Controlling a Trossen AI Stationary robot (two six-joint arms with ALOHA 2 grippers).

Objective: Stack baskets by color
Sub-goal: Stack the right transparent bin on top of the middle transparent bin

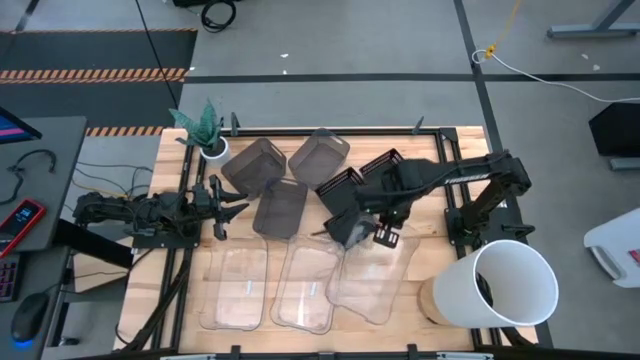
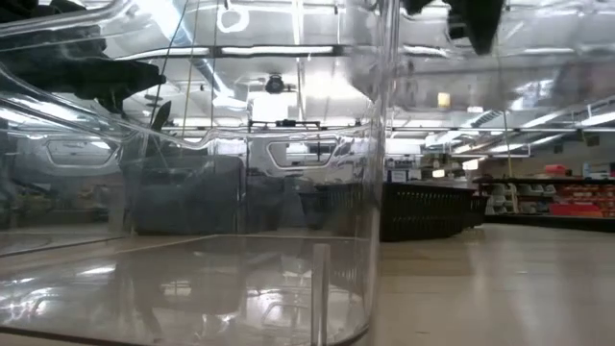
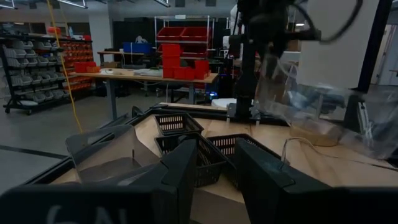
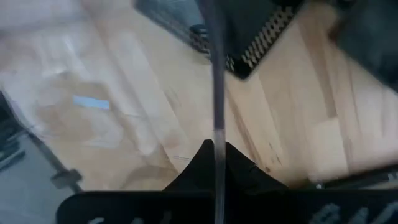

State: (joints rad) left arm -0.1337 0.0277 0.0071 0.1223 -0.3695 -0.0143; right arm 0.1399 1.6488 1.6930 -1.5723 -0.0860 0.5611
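Three clear baskets lie along the table's near side: two flat (image 1: pixel 235 290) (image 1: pixel 305 292), and a third (image 1: pixel 378 280) on the right with my right gripper (image 1: pixel 352 232) shut on it. In the left wrist view this third basket (image 3: pixel 323 106) is raised and tilted. Three smoky grey baskets (image 1: pixel 255 165) (image 1: pixel 318 155) (image 1: pixel 280 208) stand behind them. Black slatted baskets (image 1: pixel 340 190) (image 1: pixel 385 165) rest under my right arm. My left gripper (image 1: pixel 225 205) waits at the left, open and level. My right gripper pinches the clear basket's thin wall at its rim (image 4: pixel 216 124) between its two fingers, on the basket's far side. The fingers come from above, pointing down. The basket hangs tilted below them; I cannot tell whether its low end touches the table.
A big white bucket (image 1: pixel 510 285) stands at the near right corner. A small white plant pot (image 1: pixel 212 148) with a green plant sits at the far left. Dark frame rails (image 1: pixel 330 130) border the wooden table. A clear basket wall (image 2: pixel 192 192) fills the low view.
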